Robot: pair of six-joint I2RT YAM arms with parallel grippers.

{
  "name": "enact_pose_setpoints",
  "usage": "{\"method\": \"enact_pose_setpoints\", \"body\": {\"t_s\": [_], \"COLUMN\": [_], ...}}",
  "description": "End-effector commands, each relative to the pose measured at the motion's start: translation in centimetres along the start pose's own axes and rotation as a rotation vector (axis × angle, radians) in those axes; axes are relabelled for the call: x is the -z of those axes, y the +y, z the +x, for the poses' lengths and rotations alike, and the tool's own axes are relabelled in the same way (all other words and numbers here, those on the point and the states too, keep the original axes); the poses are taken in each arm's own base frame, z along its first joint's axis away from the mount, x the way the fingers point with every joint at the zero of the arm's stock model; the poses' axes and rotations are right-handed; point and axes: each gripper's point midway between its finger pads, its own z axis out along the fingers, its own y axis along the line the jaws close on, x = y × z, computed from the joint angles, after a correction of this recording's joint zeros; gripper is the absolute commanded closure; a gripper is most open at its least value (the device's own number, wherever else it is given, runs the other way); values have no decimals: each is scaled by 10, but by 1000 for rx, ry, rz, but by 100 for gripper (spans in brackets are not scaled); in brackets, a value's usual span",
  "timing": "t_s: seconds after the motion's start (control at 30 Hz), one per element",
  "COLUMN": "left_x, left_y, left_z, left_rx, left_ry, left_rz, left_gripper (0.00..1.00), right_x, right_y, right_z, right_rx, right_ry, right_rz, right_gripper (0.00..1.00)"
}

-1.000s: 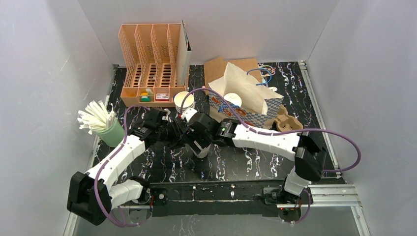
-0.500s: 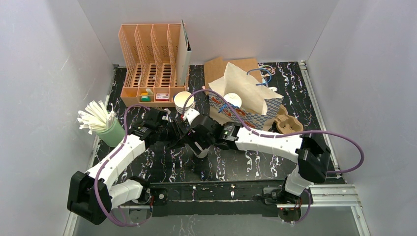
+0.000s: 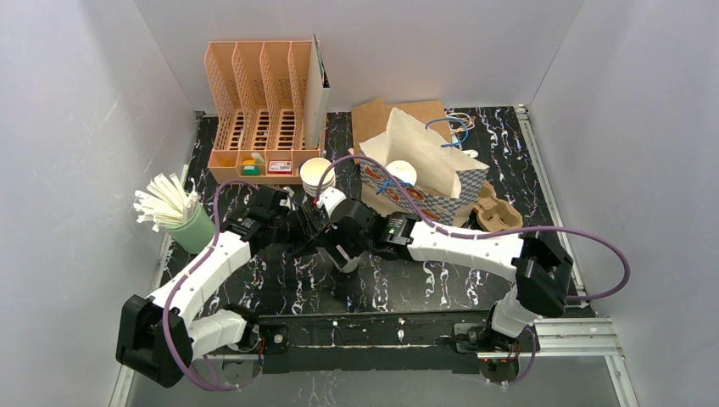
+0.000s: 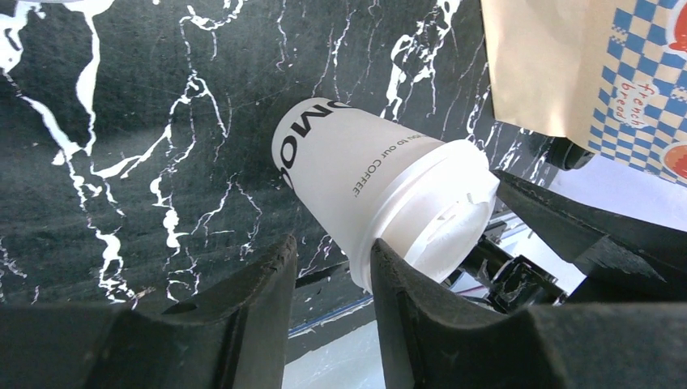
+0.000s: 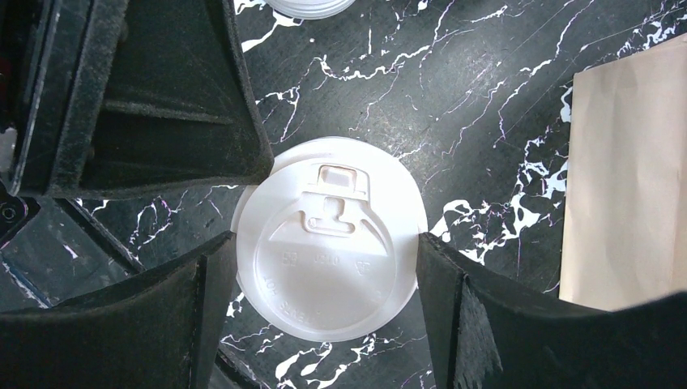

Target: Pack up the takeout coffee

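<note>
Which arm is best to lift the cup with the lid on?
Right. The right gripper hugs the lid on both sides; the left gripper sits beside the cup, holding nothing.

You are watching a left arm point(image 3: 199, 271) and a right arm point(image 3: 466, 244) wearing white shells over black joints, trailing purple cables point(image 3: 626, 271) and carrying black wedge-shaped fingers point(image 5: 518, 324).

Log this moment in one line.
right fingers: clamped on lidded coffee cup | left fingers: apart, one against cup | cup: not yet in pulp tray
</note>
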Motion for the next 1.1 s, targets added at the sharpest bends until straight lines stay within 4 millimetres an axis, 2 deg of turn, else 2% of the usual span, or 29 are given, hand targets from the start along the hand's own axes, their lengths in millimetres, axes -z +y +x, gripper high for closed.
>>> {"method": "enact_pose_setpoints", "body": {"t_s": [0.0,0.1,0.2,0.23,0.47,0.63,0.77,0.93,1.07], "left_x": [7,16,22,22,18,18,18,23,29], "left_y": [15,9,2,1,-6,-8,-9,-18,-29], "left_z": [2,-8,-13,-13,-17,-19,-19,-21,-25], "left_rx": [-25,-46,-57,-58,-37,-42,-43,-77,-155], "left_ry": [3,-46,-66,-64,-75,-78,-79,-85,-87], "left_rz": [-92,-97,-83,-82,-53,-47,-44,-14,22], "left_gripper": [61,54,52,52,52,52,52,52,49], "right_x": [-8,-9,-9,-8,7,18,23,34,50], "right_y": [-7,-11,-12,-10,-5,-3,1,-6,-15], "right_z": [65,52,40,35,-6,-27,-34,-36,-30], "right_rx": [25,2,-16,-24,-47,-36,-34,-65,-158], "right_ry": [246,226,218,205,97,54,37,30,40], "right_rz": [36,78,98,93,68,49,25,57,86], "right_gripper": [19,19,4,2,2,2,2,2,18]}}
